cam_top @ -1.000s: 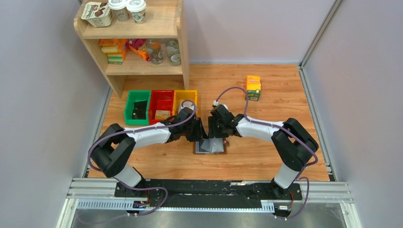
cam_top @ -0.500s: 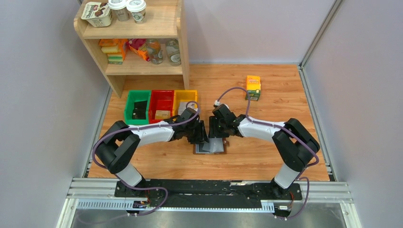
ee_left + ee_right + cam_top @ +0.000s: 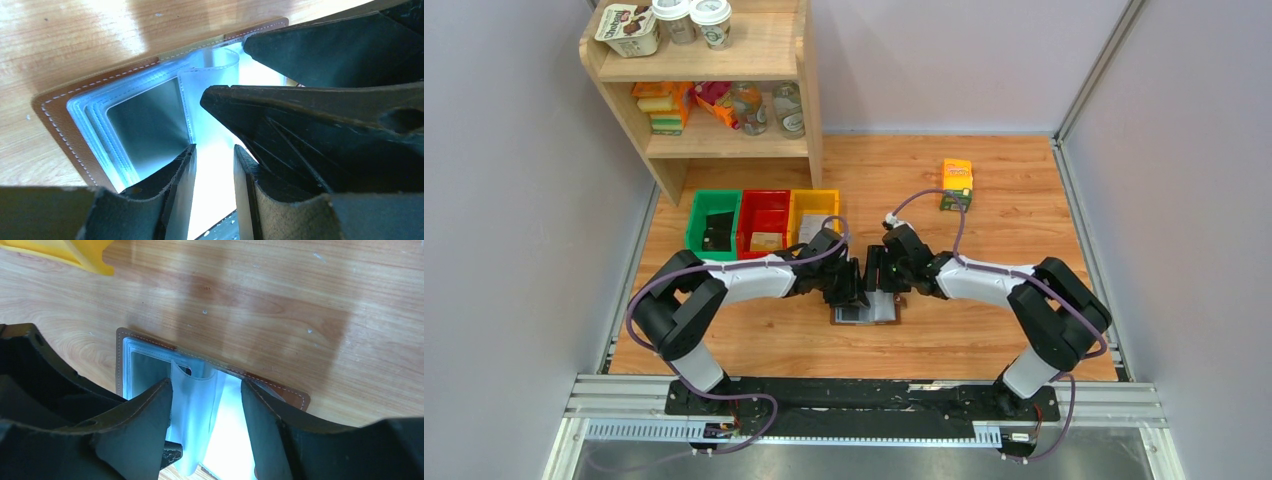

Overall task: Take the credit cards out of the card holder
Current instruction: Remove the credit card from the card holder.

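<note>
The brown card holder (image 3: 865,311) lies open on the table, its pale sleeves (image 3: 210,75) fanned up. A dark credit card (image 3: 145,125) sits in a sleeve on one page, and shows again as a dark credit card (image 3: 147,371) in the right wrist view. My left gripper (image 3: 855,287) hovers low over the holder's middle, its fingers (image 3: 176,175) a narrow gap apart with only bright sleeve behind them. My right gripper (image 3: 881,282) faces it from the other side, jaws wide, astride a loose upright sleeve page (image 3: 195,400) without pinching it.
Green (image 3: 712,226), red (image 3: 764,222) and yellow (image 3: 812,208) bins stand behind the left arm; the yellow bin's corner (image 3: 65,252) shows in the right wrist view. An orange-green carton (image 3: 956,185) stands far right. A wooden shelf (image 3: 714,100) fills the back left corner.
The right gripper's jaws have spread wider around the sleeve page. Both wrists have edged closer together over the holder.
</note>
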Robot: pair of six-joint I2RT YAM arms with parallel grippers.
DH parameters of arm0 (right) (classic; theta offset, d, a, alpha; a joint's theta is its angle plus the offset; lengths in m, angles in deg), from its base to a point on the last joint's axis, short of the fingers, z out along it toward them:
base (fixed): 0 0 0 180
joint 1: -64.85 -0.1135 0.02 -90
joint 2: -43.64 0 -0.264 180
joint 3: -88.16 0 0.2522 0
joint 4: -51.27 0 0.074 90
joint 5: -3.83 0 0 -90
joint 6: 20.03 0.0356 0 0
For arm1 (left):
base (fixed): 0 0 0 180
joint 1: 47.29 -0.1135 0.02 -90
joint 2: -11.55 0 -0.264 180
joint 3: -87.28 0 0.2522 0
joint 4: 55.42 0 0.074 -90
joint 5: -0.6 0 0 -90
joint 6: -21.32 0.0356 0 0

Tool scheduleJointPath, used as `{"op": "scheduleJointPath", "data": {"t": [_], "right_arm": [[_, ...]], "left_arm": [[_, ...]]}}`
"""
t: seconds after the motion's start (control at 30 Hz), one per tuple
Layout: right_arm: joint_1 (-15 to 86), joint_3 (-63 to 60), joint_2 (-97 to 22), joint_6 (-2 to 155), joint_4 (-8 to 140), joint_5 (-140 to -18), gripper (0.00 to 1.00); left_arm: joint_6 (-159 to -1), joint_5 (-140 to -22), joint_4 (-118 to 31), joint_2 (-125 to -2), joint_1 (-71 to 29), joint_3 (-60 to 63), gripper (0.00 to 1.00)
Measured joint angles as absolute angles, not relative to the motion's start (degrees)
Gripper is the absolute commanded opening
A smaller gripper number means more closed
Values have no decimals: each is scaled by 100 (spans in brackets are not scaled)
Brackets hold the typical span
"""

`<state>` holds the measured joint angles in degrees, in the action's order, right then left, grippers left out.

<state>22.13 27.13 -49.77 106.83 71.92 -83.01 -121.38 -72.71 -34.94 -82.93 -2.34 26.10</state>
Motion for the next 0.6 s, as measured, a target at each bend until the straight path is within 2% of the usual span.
{"op": "scheduleJointPath", "data": {"t": [0.6], "right_arm": [[2451, 3758, -4227, 10911, 6132, -8351, 78]], "left_arm": [[-12281, -6956, -4093, -8638, -97, 2610, 43]]}}
